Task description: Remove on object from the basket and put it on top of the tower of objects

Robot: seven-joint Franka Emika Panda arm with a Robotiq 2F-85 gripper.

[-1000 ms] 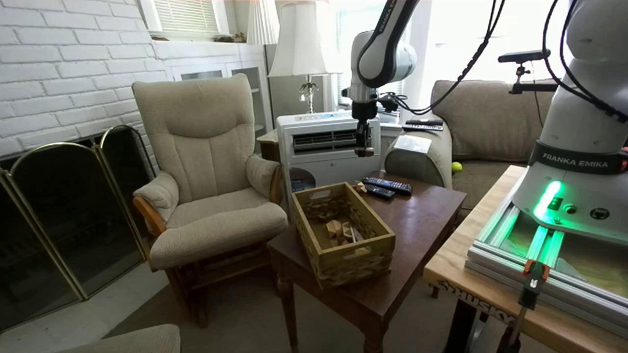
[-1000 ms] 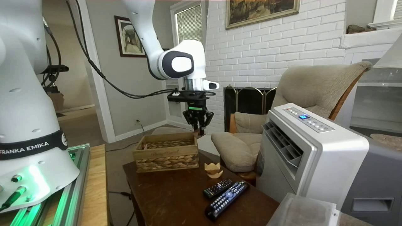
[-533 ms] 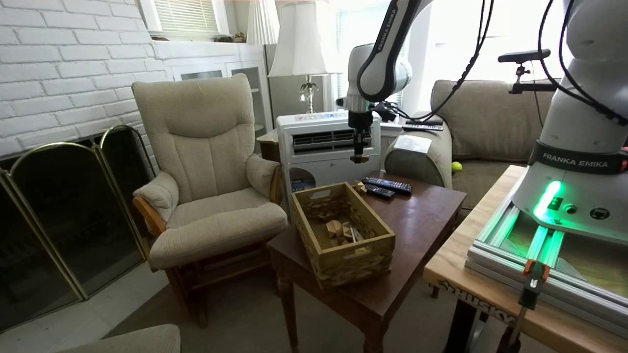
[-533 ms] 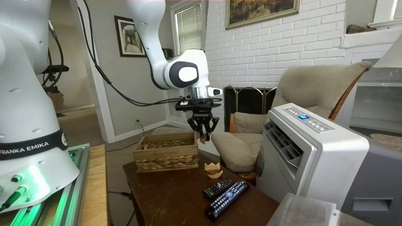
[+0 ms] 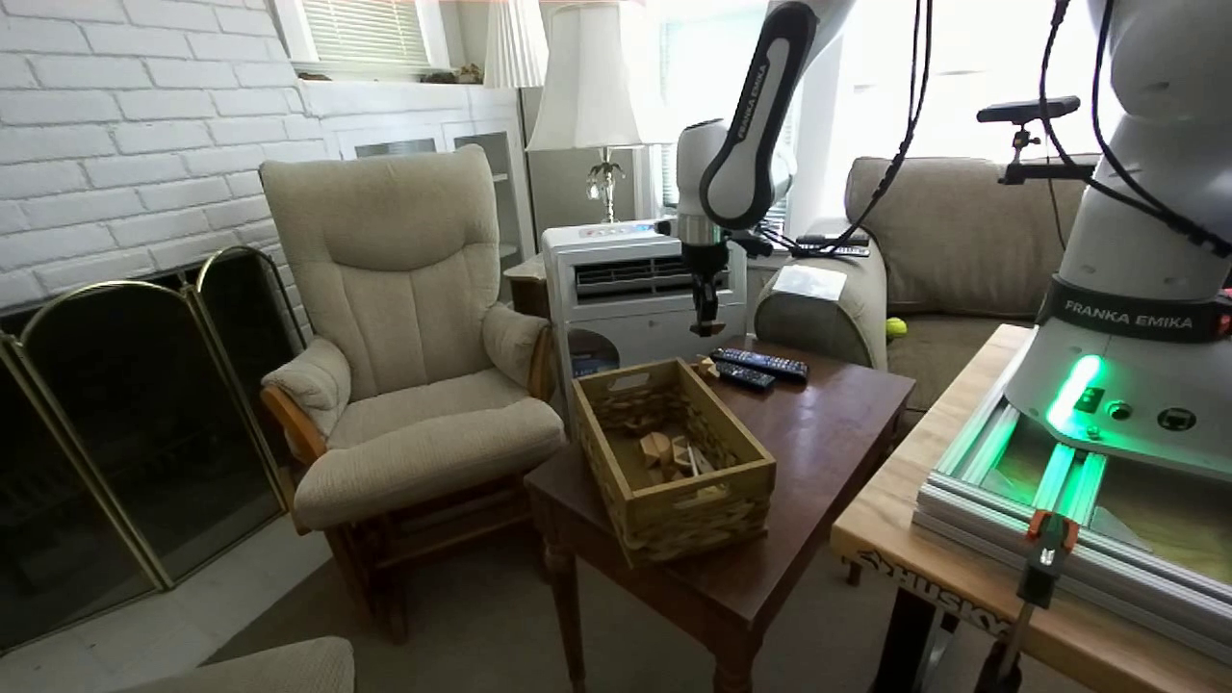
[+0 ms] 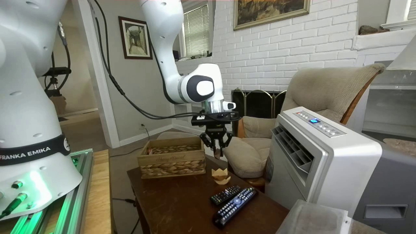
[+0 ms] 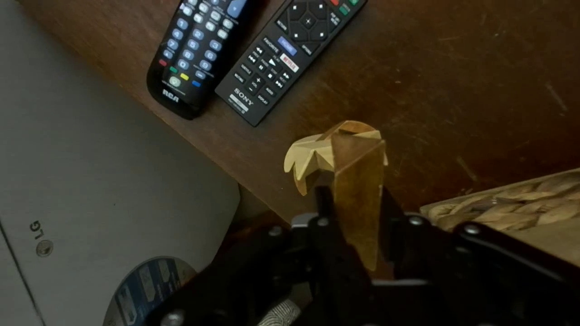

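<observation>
My gripper (image 6: 219,150) is shut on a brown wooden piece (image 7: 360,194), which sticks out beyond the fingers. The piece also shows in an exterior view (image 6: 217,154). The gripper hangs a little above the tower, with a gap between piece and tower. The tower (image 6: 220,175) is a small stack of pale, jagged and curved wooden pieces on the table; in the wrist view the tower (image 7: 312,154) is partly hidden behind the held piece. The brown woven basket (image 6: 172,167) stands beside it. Several wooden pieces (image 5: 664,452) lie in the basket.
Two black remotes, a long one (image 6: 234,208) and a small one (image 6: 225,195), lie near the tower on the dark wooden table (image 6: 182,201). The white appliance (image 6: 328,146) stands close to the table's edge. An armchair (image 5: 414,318) is beyond the basket.
My gripper has come down and moved away from the basket's end to above the tower, still holding the wooden piece. The basket, tower and remotes have not moved.
</observation>
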